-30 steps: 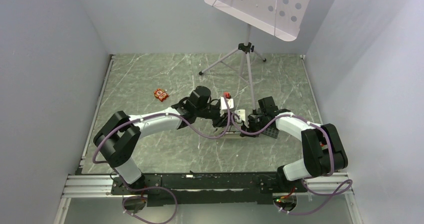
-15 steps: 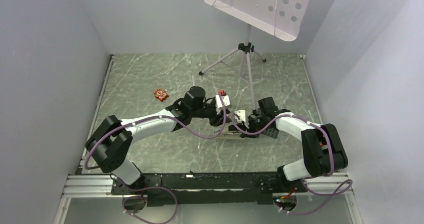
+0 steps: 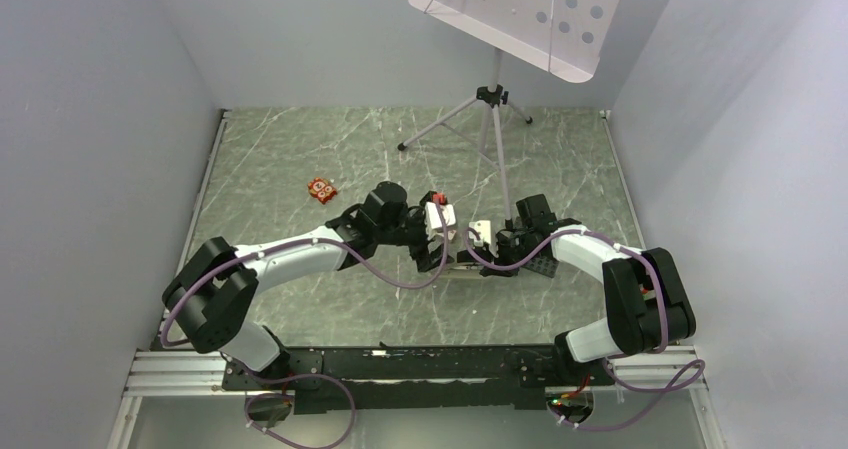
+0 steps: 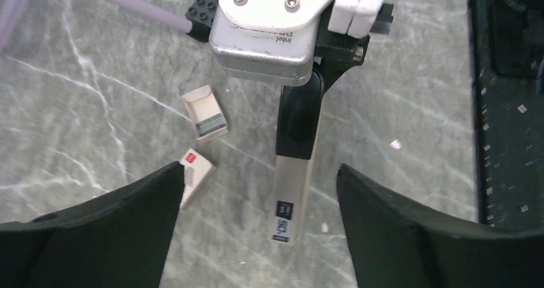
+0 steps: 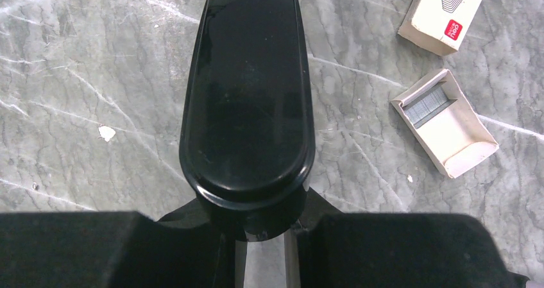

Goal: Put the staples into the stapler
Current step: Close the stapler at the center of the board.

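Near the middle of the grey-green marbled desk (image 3: 300,149), the right gripper (image 5: 263,237) is clamped on the rear end of the black stapler with a silver metal base (image 4: 290,198). The stapler's black top arm is tilted up from the silver base, which lies flat on the desk. The left gripper (image 4: 258,169) hangs above the desk just beside the stapler, its jaws spread wide and holding nothing. The staples (image 5: 426,103), a small silver-grey block, sit inside a small open white cardboard tray (image 5: 459,144) lying flat on the desk. This tray lies near the stapler on the side toward the far edge and does not touch it. Close to the tray, but apart from it, lies a white cardboard box sleeve with a red label (image 5: 442,12). A black studded toy baseplate (image 3: 542,266) lies under the right arm, toward the right edge. A small red-orange owl-faced figure (image 3: 320,189) lies well apart from the stapler, toward the left edge. A grey tripod carrying a white perforated panel (image 3: 490,104) stands at the far edge. In the top view the arms cover the tray and sleeve, so neither can be made out there.
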Controlling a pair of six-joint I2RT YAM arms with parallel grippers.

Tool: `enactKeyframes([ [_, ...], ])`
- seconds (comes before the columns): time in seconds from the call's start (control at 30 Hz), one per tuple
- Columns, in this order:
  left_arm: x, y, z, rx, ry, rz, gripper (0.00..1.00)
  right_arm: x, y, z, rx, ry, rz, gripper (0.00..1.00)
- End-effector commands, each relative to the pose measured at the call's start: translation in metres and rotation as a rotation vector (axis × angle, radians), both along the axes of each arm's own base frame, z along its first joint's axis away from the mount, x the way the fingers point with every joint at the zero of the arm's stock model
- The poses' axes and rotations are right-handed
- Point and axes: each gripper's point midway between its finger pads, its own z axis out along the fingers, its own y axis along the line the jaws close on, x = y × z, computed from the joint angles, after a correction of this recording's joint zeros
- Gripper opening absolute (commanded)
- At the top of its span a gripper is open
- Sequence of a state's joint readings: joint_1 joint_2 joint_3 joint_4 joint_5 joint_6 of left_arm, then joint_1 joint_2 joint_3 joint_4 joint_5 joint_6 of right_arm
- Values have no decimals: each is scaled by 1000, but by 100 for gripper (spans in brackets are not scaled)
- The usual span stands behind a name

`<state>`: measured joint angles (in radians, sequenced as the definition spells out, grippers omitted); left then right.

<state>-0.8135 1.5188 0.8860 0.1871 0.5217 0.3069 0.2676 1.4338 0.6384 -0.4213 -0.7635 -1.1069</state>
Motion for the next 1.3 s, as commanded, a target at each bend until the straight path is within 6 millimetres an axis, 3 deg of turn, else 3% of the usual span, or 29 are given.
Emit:
enactKeyframes([
  [0.0,2,-7,2,6,-34,7,99,-7,-4,-5,-17,23,5,10],
  [0.67,37,8,32,-91,-83,270,99,-5,-6,-6,-27,5,-13,11],
  [1.27,28,6,18,-51,-20,178,99,-6,-5,-2,-17,-7,-18,11],
])
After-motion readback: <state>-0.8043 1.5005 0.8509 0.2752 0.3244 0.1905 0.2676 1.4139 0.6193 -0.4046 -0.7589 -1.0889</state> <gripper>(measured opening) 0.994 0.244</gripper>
